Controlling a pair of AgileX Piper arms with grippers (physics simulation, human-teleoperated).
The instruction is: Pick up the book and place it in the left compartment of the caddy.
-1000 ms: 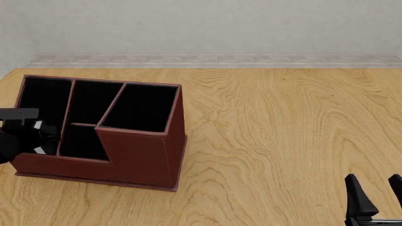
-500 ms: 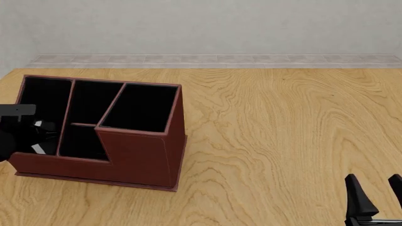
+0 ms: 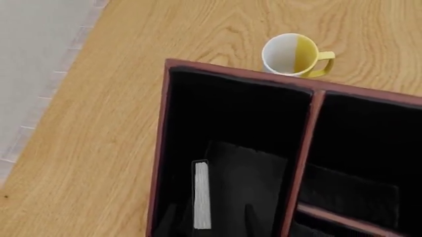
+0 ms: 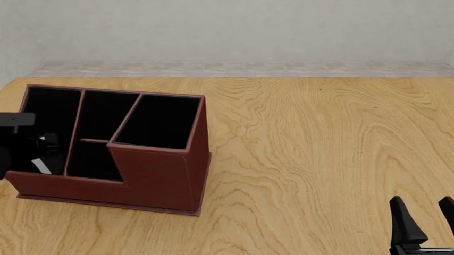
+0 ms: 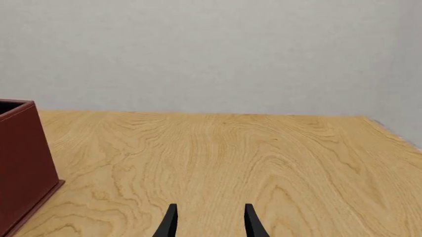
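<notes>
The dark red-brown caddy (image 4: pixel 159 178) stands at the table's left. Its left compartment (image 4: pixel 48 109) is the long black slot at its left end. The book (image 3: pixel 245 185) rests inside that left compartment (image 3: pixel 231 111), black with its white page edge (image 3: pixel 201 195) showing; a white sliver of it (image 4: pixel 41 167) also appears in the front view. My left gripper (image 3: pixel 211 211) hovers over the slot, open, its dim fingers (image 3: pixel 250 219) spread to either side of the page edge without gripping it. My right gripper (image 4: pixel 421 203) is open and holds nothing at the front right.
A yellow-and-white mug (image 3: pixel 293 54) stands on the table just behind the caddy's rim (image 3: pixel 237 75). The left arm's black body (image 4: pixel 13 149) sits at the table's left edge. In the right wrist view the caddy's side (image 5: pixel 20 163) is far from the right gripper (image 5: pixel 210 208).
The left arm has shifted a little left and up, away from the caddy, while the book's white edge has stayed in the slot. The right arm has not moved.
</notes>
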